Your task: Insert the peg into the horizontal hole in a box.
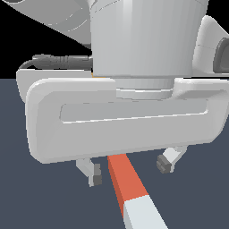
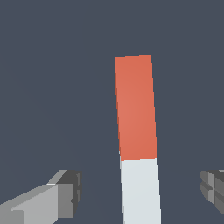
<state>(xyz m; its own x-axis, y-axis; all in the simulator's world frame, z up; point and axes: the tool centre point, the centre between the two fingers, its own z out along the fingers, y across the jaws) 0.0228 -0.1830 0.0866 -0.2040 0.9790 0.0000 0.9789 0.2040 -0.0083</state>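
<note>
Hung over the peg [image 1: 129,190] with gripper [image 1: 129,171] spread wide, a fingertip [image 1: 95,177] on each side, neither touching. Lay flat on the floor, long axis crosswise to the gap, so ready for pinching near the orange-white seam. Saw only a sliver of the box.

One peg [image 1: 129,190] lies in sight, a single square-section bar made of two halves: one orange-red half [image 2: 135,107] and one pale grey-white half [image 2: 141,190]. One gripper [image 1: 129,172] shows, carrying two fingers [image 1: 91,172], each tipped with one dark grey pad, so two pads [image 2: 72,192] in all. One dark blue-grey floor [image 1: 201,197] spreads beneath everything. One broad white hand housing [image 1: 125,118] fills the exterior view, with one round wrist section [image 1: 143,38] above it and one dark cable [image 1: 58,60] at its side.
</note>
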